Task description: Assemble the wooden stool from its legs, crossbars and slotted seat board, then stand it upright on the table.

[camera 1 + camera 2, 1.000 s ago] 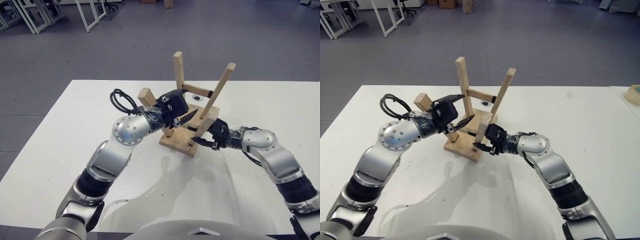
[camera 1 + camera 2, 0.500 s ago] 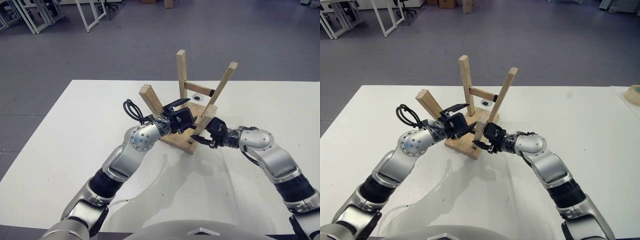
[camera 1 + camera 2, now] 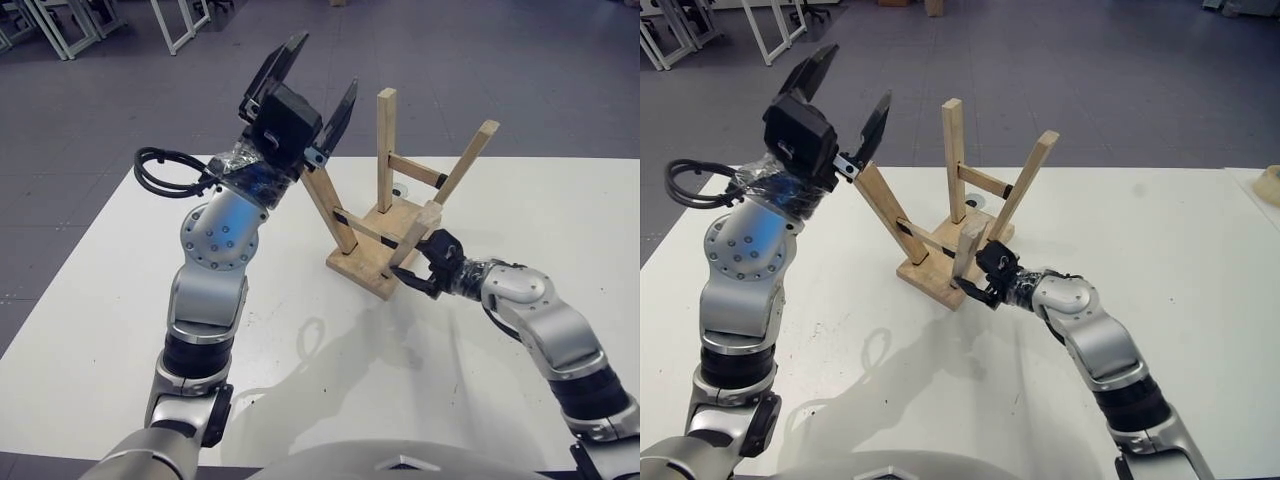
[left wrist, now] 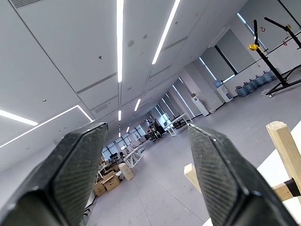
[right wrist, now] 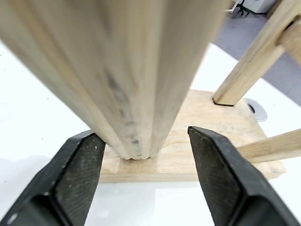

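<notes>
**While stool [image 3: 372, 262] sat inverted, left gripper [image 3: 325, 62] rose**

Stool rested seat-down on the table [image 3: 120, 300]. Left gripper had lifted from among its legs to high above them, jaws spread wide, empty. Right gripper [image 3: 412, 263] straddled the near leg [image 3: 418, 232] at its base, unclamped.

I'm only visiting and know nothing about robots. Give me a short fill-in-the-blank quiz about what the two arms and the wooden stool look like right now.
The stool has its legs pointing ____.
It has ____ legs in all.
The left gripper is high in the air, its fingers ____.
The right gripper has one finger on each ____ of the nearest leg.
Missing words: up; four; open; side.
</notes>
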